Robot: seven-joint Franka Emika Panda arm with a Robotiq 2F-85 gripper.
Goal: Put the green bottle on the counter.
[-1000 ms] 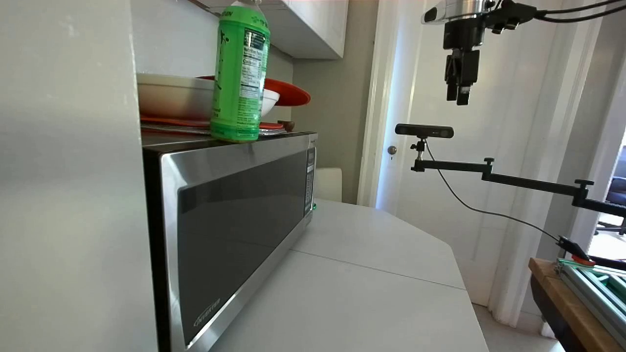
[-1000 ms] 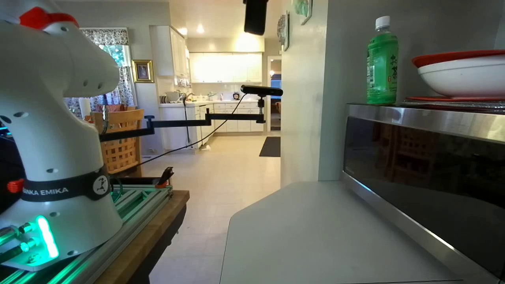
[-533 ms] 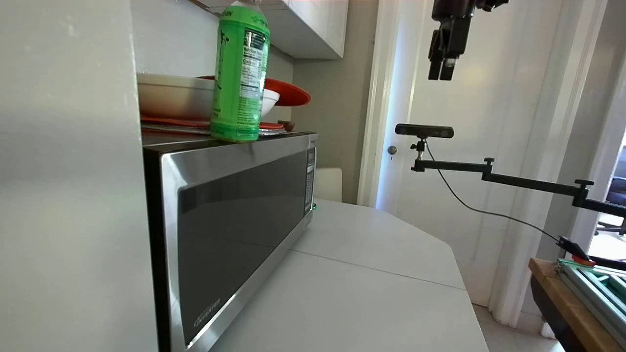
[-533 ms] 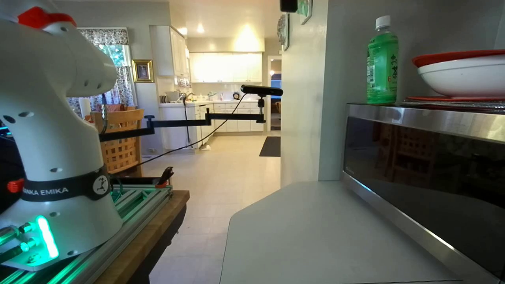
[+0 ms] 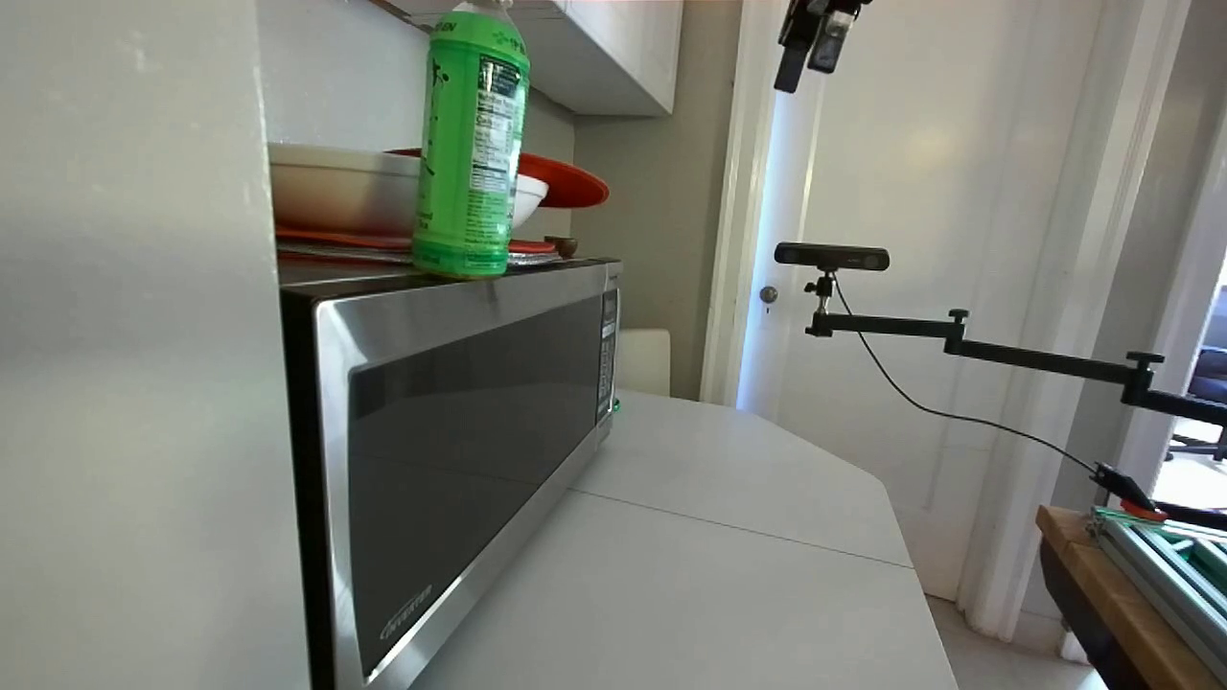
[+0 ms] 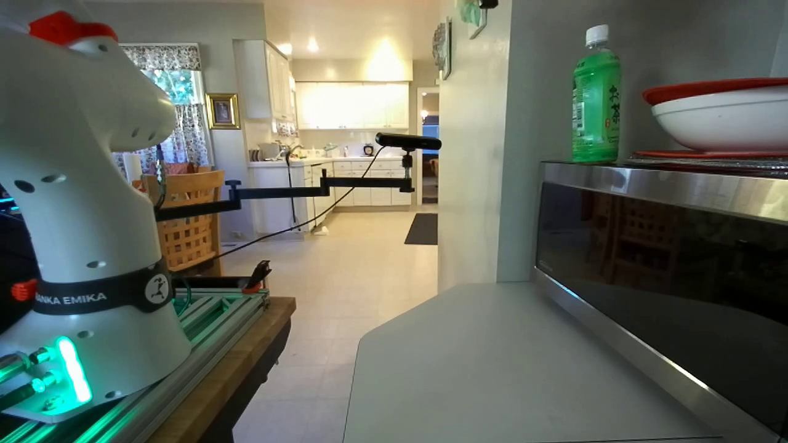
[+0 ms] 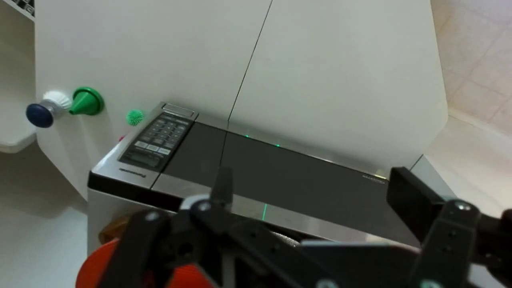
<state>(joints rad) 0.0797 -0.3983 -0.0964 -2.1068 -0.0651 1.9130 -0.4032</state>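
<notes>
The green bottle with a white cap stands upright on top of the microwave at its front edge. It also shows in an exterior view; in the wrist view it does not show. The white counter lies below, in front of the microwave; it also shows in the wrist view. My gripper hangs high, tilted, apart from the bottle. In an exterior view only a black tip shows at the top edge. In the wrist view its fingers are spread wide with nothing between them.
The microwave stands on the counter. A white bowl and red plates sit beside the bottle. A wall cabinet hangs above. A camera sits on a black arm. A green cone stands by the microwave.
My gripper has moved up and toward the bottle's side and has tilted. It has nearly left the top of both exterior views. The bottle has not moved.
</notes>
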